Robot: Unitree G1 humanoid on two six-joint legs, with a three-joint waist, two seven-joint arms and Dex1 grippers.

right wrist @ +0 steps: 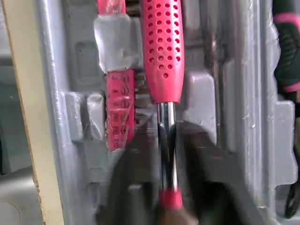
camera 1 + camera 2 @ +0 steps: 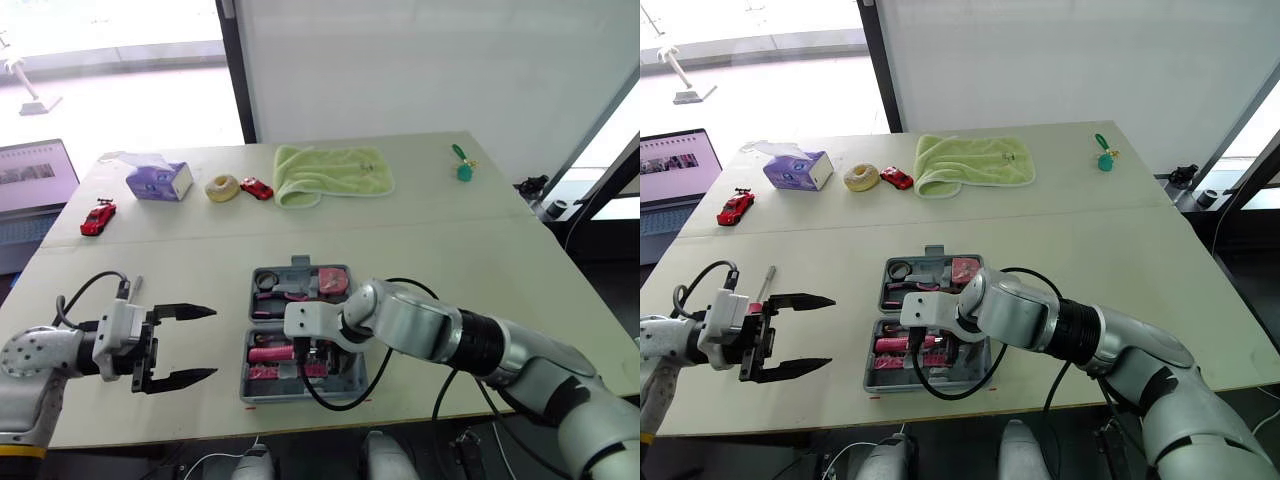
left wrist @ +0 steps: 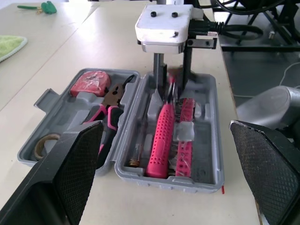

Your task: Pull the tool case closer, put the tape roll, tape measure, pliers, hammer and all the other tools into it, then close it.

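Two claws work over one table. The left claw point(image 2: 212, 343) is spread wide and empty. It hovers above bare tabletop near the front edge, tips pointing toward the tool case point(image 3: 213, 140). The case lies just to that claw's right with both halves flat open.

- **Far half of the case:** a dark tape roll point(image 3: 44, 143), pliers point(image 3: 112, 96) and a red tape measure point(image 3: 91, 83).
- **Near half of the case:** the hammer point(image 3: 161, 140), with a pink grip, lies in its slot beside a pink strip of bits point(image 3: 185, 140).

The right claw point(image 3: 172, 84) is set down into the near half, clenched on the hammer's steel shaft just past the grip.

The table point(image 2: 450, 240) is pale. Along its back, from the left, are:
- a red toy car point(image 2: 98, 217)
- a tissue box point(image 2: 160, 181)
- a pale ring point(image 2: 222, 187)
- a second red car point(image 2: 256, 188)
- a green cloth point(image 2: 332, 172)
- a small green object point(image 2: 462, 165)

In the room, a laptop point(image 2: 35, 175) stands off the table's left edge. Behind it are a bright window point(image 2: 120, 60) and a white panel point(image 2: 430, 60).
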